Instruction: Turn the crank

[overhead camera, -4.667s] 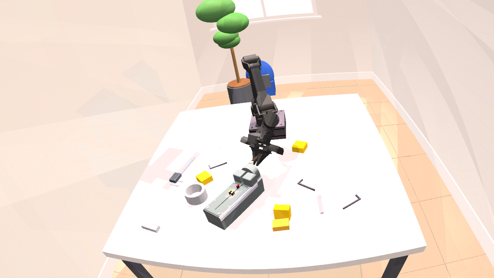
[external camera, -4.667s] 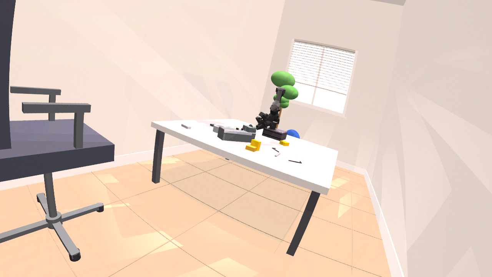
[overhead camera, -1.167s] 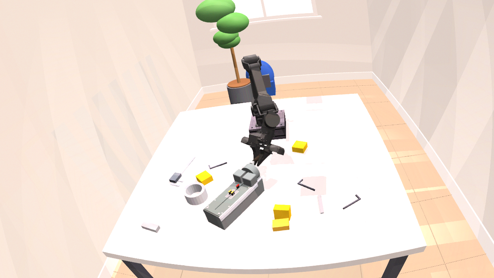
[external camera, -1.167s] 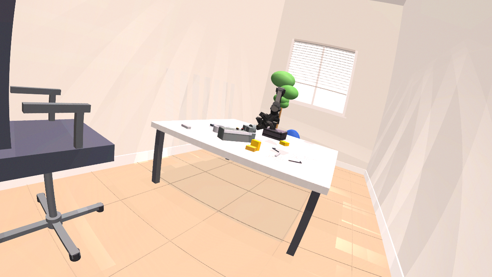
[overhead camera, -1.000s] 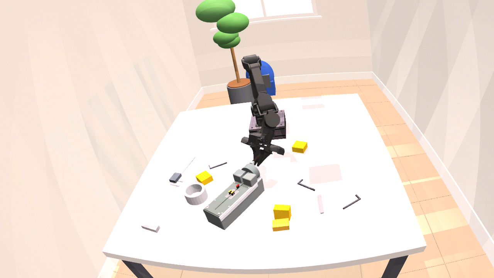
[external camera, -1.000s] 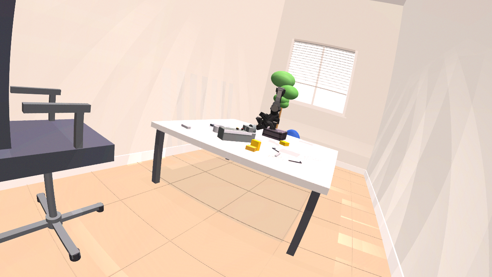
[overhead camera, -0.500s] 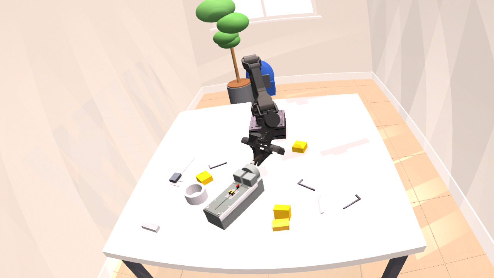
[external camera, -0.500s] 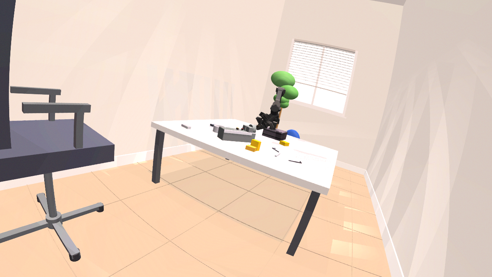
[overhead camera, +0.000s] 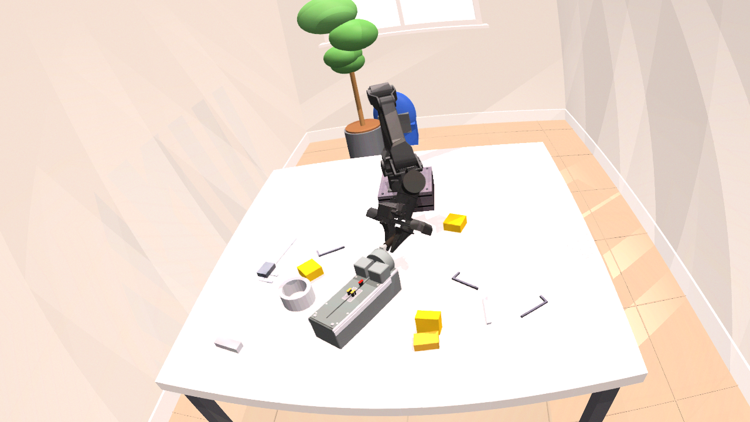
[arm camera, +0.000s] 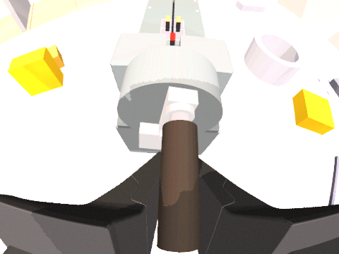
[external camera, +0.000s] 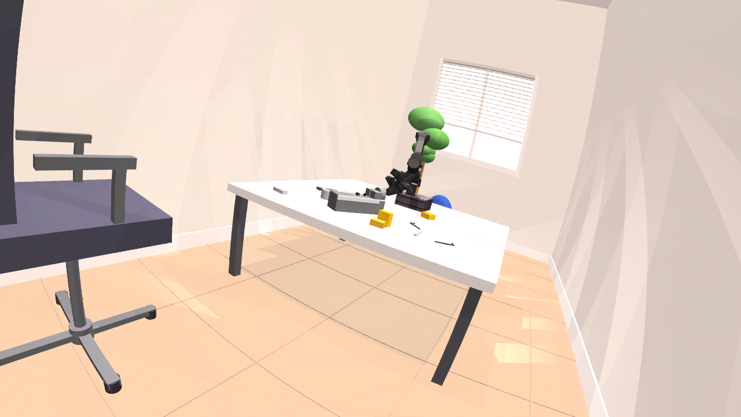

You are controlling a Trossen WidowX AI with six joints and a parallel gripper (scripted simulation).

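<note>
The grey machine [overhead camera: 361, 304] [external camera: 355, 203] [arm camera: 169, 70] stands on the white table, with a round drum at its crank end. The brown crank handle [arm camera: 179, 183] [overhead camera: 389, 242] sticks out from a white crank arm [arm camera: 182, 96]. My gripper [arm camera: 175, 159] [overhead camera: 391, 244] is shut on the handle, one black finger on each side. The red pointer [arm camera: 172, 37] [overhead camera: 360, 282] sits in the slot on the crank side of the zero marks, not level with them. The two brass zero marks [arm camera: 173, 19] [overhead camera: 351, 291] stand on either side of the slot.
A grey ring [overhead camera: 297, 293] [arm camera: 273, 60] and a yellow block [overhead camera: 310, 269] [arm camera: 313, 112] lie beside the machine. Two yellow blocks [overhead camera: 428, 330] [external camera: 382, 219] are on its other side. Another yellow block [overhead camera: 454, 223] lies near the arm's base. Dark hex keys [overhead camera: 465, 281] [overhead camera: 535, 306] lie to the right.
</note>
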